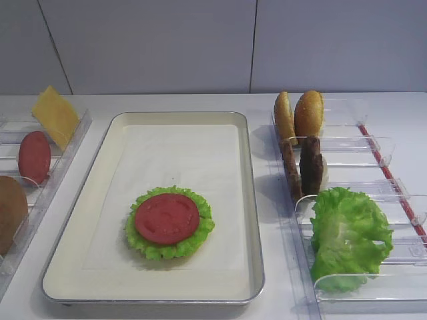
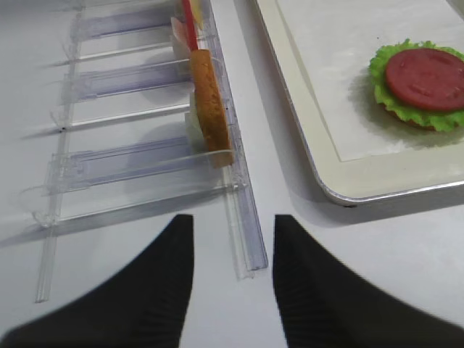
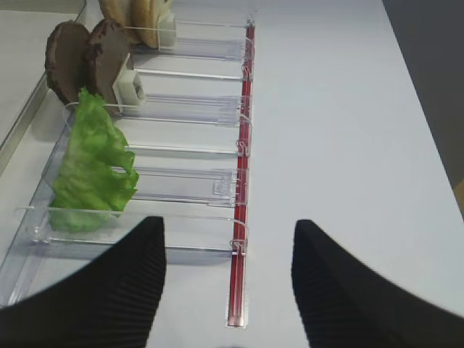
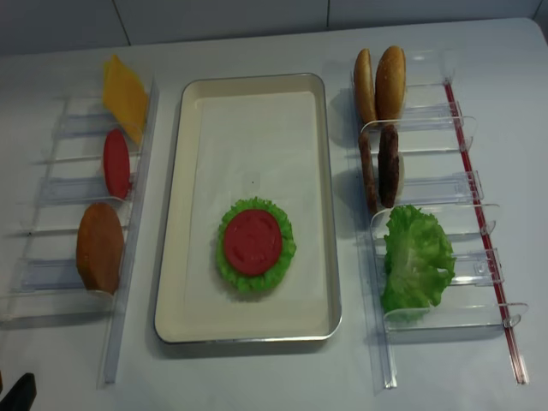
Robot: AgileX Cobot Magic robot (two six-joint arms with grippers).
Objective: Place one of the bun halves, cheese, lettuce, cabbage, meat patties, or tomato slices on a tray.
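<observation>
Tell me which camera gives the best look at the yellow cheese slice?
The overhead realsense view: the cheese shows whole, leaning in the left rack, clear of everything else. The other high view shows the cheese at the picture's left edge. The left wrist view catches at most a pale sliver I cannot be sure of; the right wrist view shows none.

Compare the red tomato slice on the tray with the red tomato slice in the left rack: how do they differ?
The flat red tomato slice on the cream-white tray lies face up on a green ruffled lettuce rosette; the red tomato slice in the clear plastic left rack stands on edge, touching no lettuce. Both are round, red and matte.
</observation>
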